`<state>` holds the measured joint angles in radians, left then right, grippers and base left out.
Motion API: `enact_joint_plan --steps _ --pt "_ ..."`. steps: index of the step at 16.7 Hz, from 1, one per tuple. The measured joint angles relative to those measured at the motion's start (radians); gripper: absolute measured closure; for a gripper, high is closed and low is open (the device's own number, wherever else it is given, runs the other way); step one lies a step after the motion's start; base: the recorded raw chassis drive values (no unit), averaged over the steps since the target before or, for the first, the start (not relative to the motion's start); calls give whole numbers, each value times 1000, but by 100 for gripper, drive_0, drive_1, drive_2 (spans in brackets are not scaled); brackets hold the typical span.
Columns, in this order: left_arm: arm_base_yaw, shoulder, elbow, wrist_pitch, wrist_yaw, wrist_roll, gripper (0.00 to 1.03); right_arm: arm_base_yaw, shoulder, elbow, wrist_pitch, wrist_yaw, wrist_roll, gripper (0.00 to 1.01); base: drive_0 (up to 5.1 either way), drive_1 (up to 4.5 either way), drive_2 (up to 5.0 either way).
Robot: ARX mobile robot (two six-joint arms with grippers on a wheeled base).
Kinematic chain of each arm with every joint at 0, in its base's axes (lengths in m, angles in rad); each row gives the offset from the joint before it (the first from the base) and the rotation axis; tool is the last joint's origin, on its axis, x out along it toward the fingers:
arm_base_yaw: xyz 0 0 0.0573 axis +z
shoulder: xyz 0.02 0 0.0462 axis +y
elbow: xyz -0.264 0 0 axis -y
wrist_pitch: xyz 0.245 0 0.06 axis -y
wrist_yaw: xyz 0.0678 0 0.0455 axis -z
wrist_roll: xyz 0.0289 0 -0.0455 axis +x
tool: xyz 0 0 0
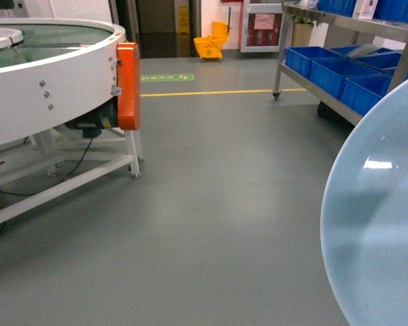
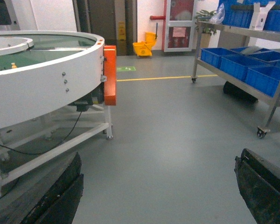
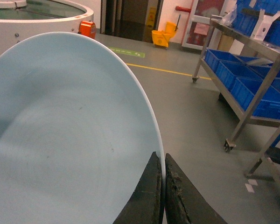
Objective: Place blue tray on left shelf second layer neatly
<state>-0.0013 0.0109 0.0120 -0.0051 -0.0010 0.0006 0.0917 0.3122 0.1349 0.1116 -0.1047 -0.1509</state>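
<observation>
Before me the steel rack [image 1: 330,95] stands on casters on the grey floor [image 1: 211,204]. Bright-blue crates [image 1: 340,71] fill its tiers.

a smooth grey floor [image 1: 211,204] is carrying a yellow painted line [image 1: 217,92], a yellow plastic mop bucket [image 1: 209,46] is standing by the white far wall [image 2: 51,14].
</observation>
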Motion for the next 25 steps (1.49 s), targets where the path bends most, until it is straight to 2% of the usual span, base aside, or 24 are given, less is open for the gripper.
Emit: enact_joint_plan --steps 12,25 --pt "0 0 0 0 0 0 5 0 0 0 2 0 0 99 -4 425 -433" --pt "2 0 0 2 0 0 5 0 0 0 2 0 0 99 -157 -157 -157"
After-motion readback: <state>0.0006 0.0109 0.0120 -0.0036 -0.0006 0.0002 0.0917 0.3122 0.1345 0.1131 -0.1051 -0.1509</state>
